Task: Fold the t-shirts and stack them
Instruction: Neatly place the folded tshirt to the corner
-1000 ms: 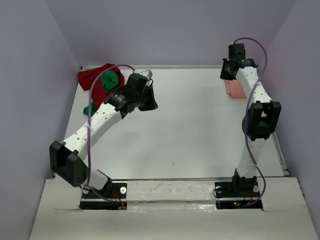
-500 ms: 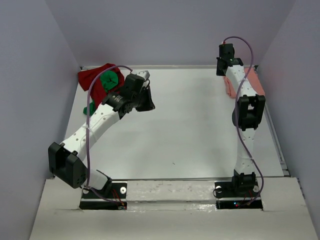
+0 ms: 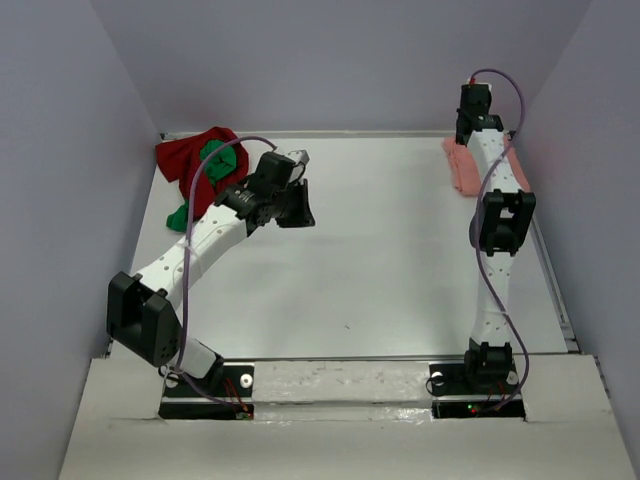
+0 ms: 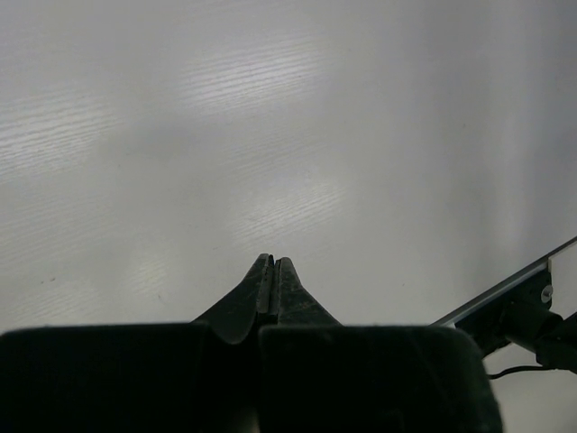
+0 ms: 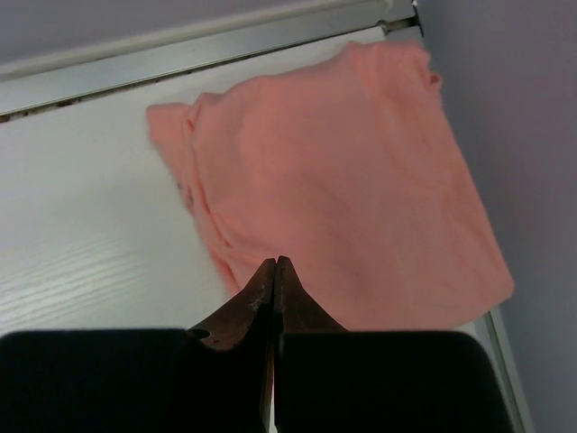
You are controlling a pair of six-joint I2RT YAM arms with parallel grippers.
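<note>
The salmon-pink t-shirt point(image 3: 462, 172) lies folded in the far right corner of the table, partly hidden by the right arm. It fills much of the right wrist view point(image 5: 343, 198). My right gripper point(image 5: 274, 262) is shut and empty, hovering above the shirt's near edge; in the top view it is high at the back right point(image 3: 472, 115). The dark red t-shirt point(image 3: 183, 158) lies crumpled in the far left corner with the bright green t-shirt point(image 3: 216, 160) bunched on it. My left gripper point(image 3: 300, 205) is shut and empty over bare table point(image 4: 272, 262), to the right of that pile.
The white table point(image 3: 380, 250) has a raised metal rim along its far edge point(image 5: 180, 50) and right edge point(image 3: 555, 300). Grey walls close in on the left, back and right. The right arm's base point(image 4: 532, 316) shows in the left wrist view.
The right arm has swung its wrist right and back, over the pink shirt. The left gripper has barely moved and stays shut.
</note>
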